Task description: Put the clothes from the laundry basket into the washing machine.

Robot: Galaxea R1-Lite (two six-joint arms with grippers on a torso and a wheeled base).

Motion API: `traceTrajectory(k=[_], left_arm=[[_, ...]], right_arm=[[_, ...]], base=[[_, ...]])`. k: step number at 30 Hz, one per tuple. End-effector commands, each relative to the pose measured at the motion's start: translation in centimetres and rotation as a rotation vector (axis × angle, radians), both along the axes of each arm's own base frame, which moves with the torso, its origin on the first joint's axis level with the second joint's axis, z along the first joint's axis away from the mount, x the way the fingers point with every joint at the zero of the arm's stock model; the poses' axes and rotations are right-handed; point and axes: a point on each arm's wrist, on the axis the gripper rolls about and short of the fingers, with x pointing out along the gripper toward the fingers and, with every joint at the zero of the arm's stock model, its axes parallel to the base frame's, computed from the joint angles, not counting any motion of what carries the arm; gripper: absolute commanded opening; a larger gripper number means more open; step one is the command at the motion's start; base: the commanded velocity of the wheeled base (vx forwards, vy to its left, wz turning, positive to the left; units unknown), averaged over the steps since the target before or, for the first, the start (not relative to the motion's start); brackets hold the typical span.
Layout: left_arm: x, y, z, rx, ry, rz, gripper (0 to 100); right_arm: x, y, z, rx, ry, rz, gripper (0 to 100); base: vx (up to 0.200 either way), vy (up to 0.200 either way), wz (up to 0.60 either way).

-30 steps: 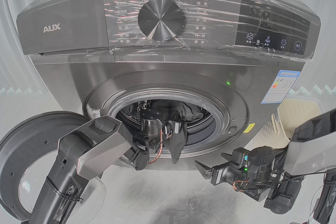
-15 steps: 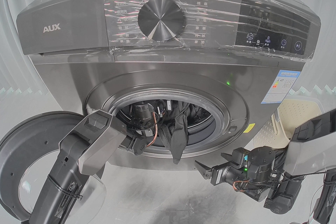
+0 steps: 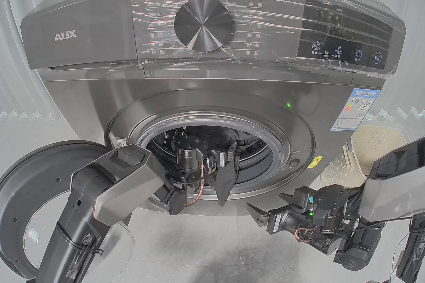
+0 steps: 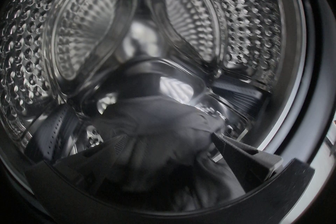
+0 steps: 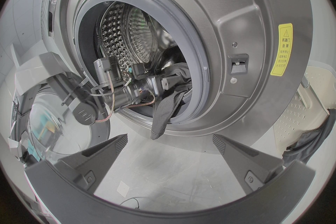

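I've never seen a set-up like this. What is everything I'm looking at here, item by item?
washing machine: one, silver-grey, front-loading, straight ahead
door: one, grey rim with a clear window, swung open at the machine's left
dial: one, silver, middle of the control panel
warning sticker: one, yellow, on the machine's front, right of the opening
dark garment: at least one, black, partly in the drum, a tail hanging over the opening's lower rim
laundry basket: one, cream, right of the machine
left hand: one, black, open, at the drum's mouth by the garment
right hand: one, black, open, low in front of the machine, holding nothing
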Motion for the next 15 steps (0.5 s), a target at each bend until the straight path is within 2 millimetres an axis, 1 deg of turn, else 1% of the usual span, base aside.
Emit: traceTrajectory(k=[1, 9, 13, 14, 15], left_arm=[[-3.2, -0.4, 0.8, 0.032, 0.061, -0.102, 100], [-4.3, 0.0, -0.9, 0.078, 0.112, -0.115, 100], [-4.4, 0.0, -1.2, 0.084, 0.119, -0.117, 100], [-4.4, 0.1, -1.2, 0.084, 0.121, -0.117, 0], [-4.4, 0.1, -1.4, 0.085, 0.122, -0.115, 0]], right_arm=[[0.0, 0.0, 0.0, 0.000, 0.000, 0.001, 100], [0.0, 0.0, 0.0, 0.000, 0.000, 0.001, 100], [0.0, 0.0, 0.0, 0.000, 0.000, 0.001, 100], [0.0, 0.0, 0.0, 0.000, 0.000, 0.001, 100], [0.0, 0.0, 0.0, 0.000, 0.000, 0.001, 100]], base=[[0.000, 0.000, 0.00], [0.000, 0.000, 0.00], [0.000, 0.000, 0.00], [0.000, 0.000, 0.00], [0.000, 0.000, 0.00]])
